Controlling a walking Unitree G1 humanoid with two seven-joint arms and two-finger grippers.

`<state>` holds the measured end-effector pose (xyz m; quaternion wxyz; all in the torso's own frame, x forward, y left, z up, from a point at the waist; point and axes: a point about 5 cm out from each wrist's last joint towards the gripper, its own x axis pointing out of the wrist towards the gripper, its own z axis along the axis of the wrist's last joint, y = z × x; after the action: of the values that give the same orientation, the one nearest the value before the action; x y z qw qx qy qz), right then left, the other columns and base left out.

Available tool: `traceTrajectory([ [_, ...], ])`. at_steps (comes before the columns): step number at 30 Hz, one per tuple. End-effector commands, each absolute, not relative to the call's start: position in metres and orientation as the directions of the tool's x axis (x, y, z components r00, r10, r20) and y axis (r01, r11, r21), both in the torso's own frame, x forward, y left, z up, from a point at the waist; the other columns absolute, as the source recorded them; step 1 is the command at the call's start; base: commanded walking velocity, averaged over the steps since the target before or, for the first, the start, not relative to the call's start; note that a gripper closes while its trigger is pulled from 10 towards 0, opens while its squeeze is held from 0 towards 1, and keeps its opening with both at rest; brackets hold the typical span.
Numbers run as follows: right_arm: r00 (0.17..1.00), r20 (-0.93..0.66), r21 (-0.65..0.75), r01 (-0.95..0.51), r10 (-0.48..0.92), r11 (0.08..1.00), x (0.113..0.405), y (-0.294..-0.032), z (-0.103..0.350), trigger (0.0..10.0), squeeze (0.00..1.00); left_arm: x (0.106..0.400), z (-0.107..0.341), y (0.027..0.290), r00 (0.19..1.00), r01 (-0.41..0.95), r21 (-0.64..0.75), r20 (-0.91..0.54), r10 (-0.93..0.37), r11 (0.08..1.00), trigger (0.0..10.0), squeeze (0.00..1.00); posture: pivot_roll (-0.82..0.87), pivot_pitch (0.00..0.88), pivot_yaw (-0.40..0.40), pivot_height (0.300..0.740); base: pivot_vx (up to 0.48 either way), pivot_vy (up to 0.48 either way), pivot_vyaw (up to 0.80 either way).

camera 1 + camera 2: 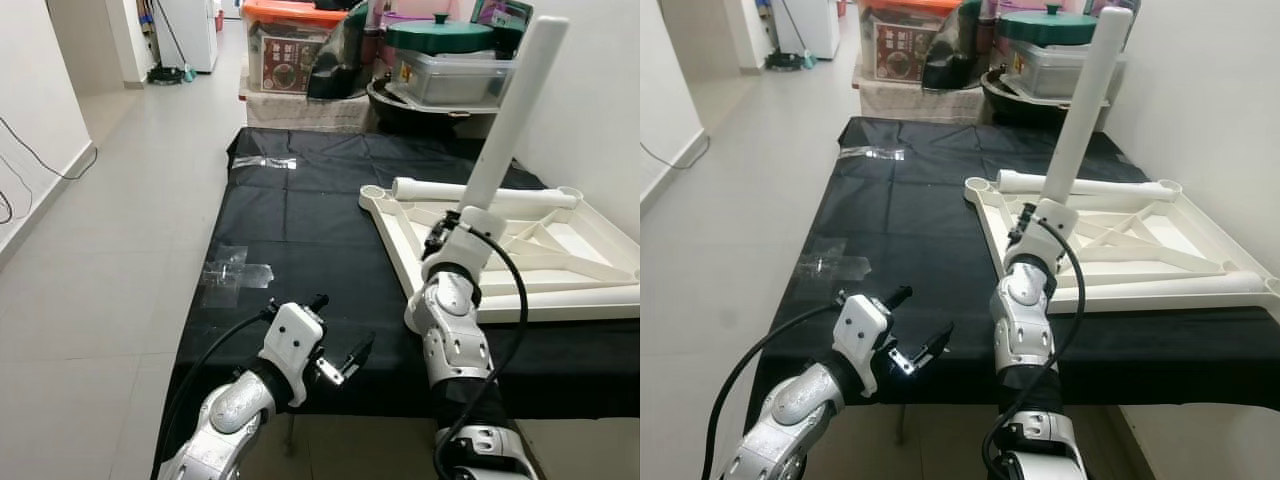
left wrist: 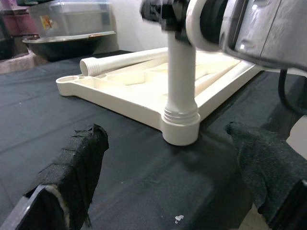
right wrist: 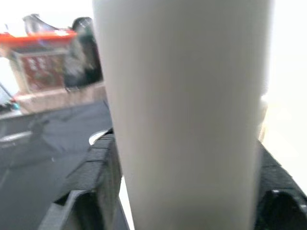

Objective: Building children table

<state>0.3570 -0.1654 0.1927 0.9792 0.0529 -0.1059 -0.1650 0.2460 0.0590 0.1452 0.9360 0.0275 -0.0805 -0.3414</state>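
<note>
Left eye view: right gripper (image 1: pixel 452 232) has its jaws closed around an upright white leg (image 1: pixel 510 112), standing in the near corner socket of the inverted tabletop (image 1: pixel 590 262), at 3 o'clock on the black cloth (image 1: pixel 290 215). A second leg (image 1: pixel 480 190) lies across the frame.

Left wrist view: left gripper (image 2: pixel 168 163) hangs idle, jaws wide apart, empty. The smooth plastic leg's ribbed collar meets the round socket (image 2: pixel 180 134).

Right wrist view: the leg sits between padded fingers (image 3: pixel 98 165). Risk, as judged: a tilted leg could cross-thread or jam.
</note>
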Motion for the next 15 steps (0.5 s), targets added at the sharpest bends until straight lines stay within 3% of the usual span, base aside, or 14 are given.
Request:
traceTrajectory([
  [1, 0.925, 0.234, 0.120, 0.278, -0.299, 0.953, 0.357, -0.171, 0.195, 10.0, 0.00, 0.246, 0.144, 0.058, 0.752, 0.640, 0.097, 0.123, -0.647, 0.762, 10.0, 0.00, 0.11, 0.000, -0.090, 0.740, 0.000, 0.000, 0.00],
  [3, 0.943, 0.269, 0.118, 0.169, -0.195, 0.979, 0.358, -0.177, 0.197, 10.0, 0.00, 0.246, 0.144, 0.057, 0.752, 0.640, 0.096, 0.124, -0.648, 0.762, 10.0, 0.00, 0.11, 0.000, -0.086, 0.740, 0.000, 0.000, 0.00],
  [6, 0.970, 0.230, 0.068, -0.090, 0.072, 0.994, 0.359, -0.188, 0.193, 10.0, 0.00, 0.246, 0.145, 0.057, 0.751, 0.641, 0.098, 0.125, -0.648, 0.762, 10.0, 0.00, 0.11, 0.000, -0.086, 0.740, 0.000, 0.000, 0.00],
  [7, 0.970, 0.230, 0.068, -0.090, 0.072, 0.994, 0.359, -0.188, 0.193, 10.0, 0.00, 0.246, 0.145, 0.057, 0.751, 0.641, 0.098, 0.125, -0.648, 0.762, 10.0, 0.00, 0.11, 0.000, -0.086, 0.740, 0.000, 0.000, 0.00],
  [8, 0.960, 0.174, 0.054, -0.232, 0.220, 0.971, 0.358, -0.192, 0.186, 10.0, 0.00, 0.247, 0.144, 0.056, 0.751, 0.641, 0.097, 0.125, -0.649, 0.761, 10.0, 0.00, 0.10, 0.000, -0.083, 0.740, 0.000, 0.000, 0.00],
  [12, 0.944, 0.147, 0.048, -0.306, 0.296, 0.951, 0.357, -0.193, 0.182, 10.0, 0.00, 0.247, 0.144, 0.056, 0.750, 0.642, 0.097, 0.125, -0.649, 0.760, 10.0, 0.00, 0.10, 0.000, -0.083, 0.740, 0.000, 0.000, 0.00],
  [14, 0.882, 0.091, 0.066, -0.468, 0.462, 0.881, 0.351, -0.190, 0.174, 10.0, 0.00, 0.247, 0.144, 0.055, 0.749, 0.643, 0.098, 0.125, -0.650, 0.760, 10.0, 0.00, 0.10, 0.000, -0.085, 0.740, 0.000, 0.000, 0.00],
  [15, 0.787, 0.059, 0.057, -0.617, 0.614, 0.785, 0.343, -0.182, 0.172, 10.0, 0.00, 0.247, 0.144, 0.055, 0.749, 0.643, 0.099, 0.125, -0.650, 0.760, 10.0, 0.00, 0.11, 0.000, -0.087, 0.740, 0.000, 0.000, 0.00],
])
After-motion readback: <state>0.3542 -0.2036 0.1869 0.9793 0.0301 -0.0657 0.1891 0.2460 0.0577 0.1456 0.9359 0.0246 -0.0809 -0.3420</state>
